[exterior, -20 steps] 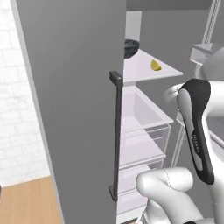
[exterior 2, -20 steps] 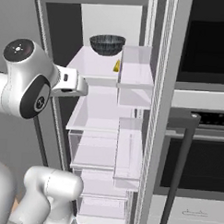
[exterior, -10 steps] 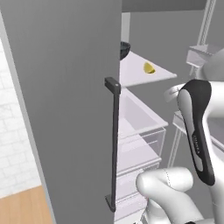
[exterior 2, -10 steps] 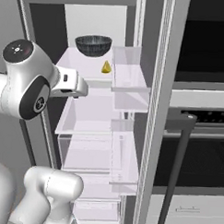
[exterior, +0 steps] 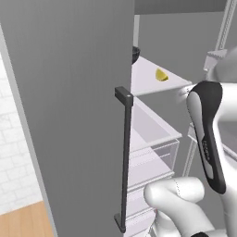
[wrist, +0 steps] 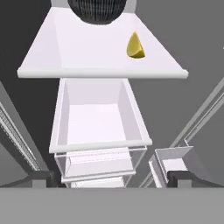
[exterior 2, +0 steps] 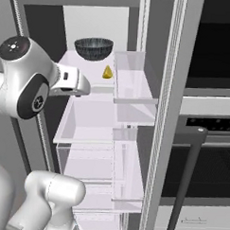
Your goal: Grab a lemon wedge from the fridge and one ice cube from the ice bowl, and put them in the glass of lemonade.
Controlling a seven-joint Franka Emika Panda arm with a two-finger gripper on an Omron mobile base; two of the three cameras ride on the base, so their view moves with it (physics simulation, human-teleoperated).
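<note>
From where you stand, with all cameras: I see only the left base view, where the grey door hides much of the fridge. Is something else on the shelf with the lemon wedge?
Observer: Yes. A dark bowl stands at the back of the white shelf, behind the lemon wedge.
Operator: Do they touch?
Observer: No. In the hand view, bare shelf lies between them; the wedge sits nearer the front edge.
Operator: Is the gripper ready?
Observer: The gripper is open and empty, in front of the fridge, pointing at the clear drawer under that shelf.
</note>
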